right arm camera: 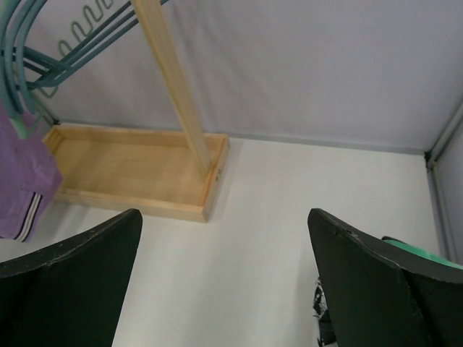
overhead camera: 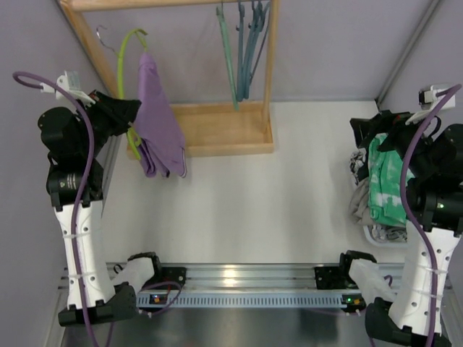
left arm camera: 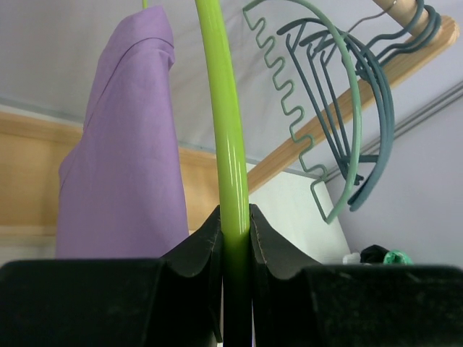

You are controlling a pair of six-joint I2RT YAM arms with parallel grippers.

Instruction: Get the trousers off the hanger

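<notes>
Two black left fingers (left arm camera: 210, 246) are pressed together on a lime-green hanger (left arm camera: 230, 144), pinching its smooth, glossy round rod, which curves up toward twelve o'clock in the left wrist view. Just at nine o'clock of that rod hang the lilac trousers (left arm camera: 123, 166), soft matte cloth falling in long folds. At two o'clock, thin teal hangers (left arm camera: 358, 123), one with a wavy notched edge, hang on the pale wooden rack (left arm camera: 22, 181). The right fingers (right arm camera: 76, 260), blunt black wedges, stand spread wide with nothing between them above the white desk (right arm camera: 275, 217). Only the top view shows much of the mint-green trousers (overhead camera: 387, 184), white-blotched and crumpled on a grey laundry heap (overhead camera: 359, 202) at three o'clock of the desk. The right wrist view catches just a green sliver of them. The top view also puts the lilac pair at ten o'clock, before the rack's boxy tray base.
</notes>
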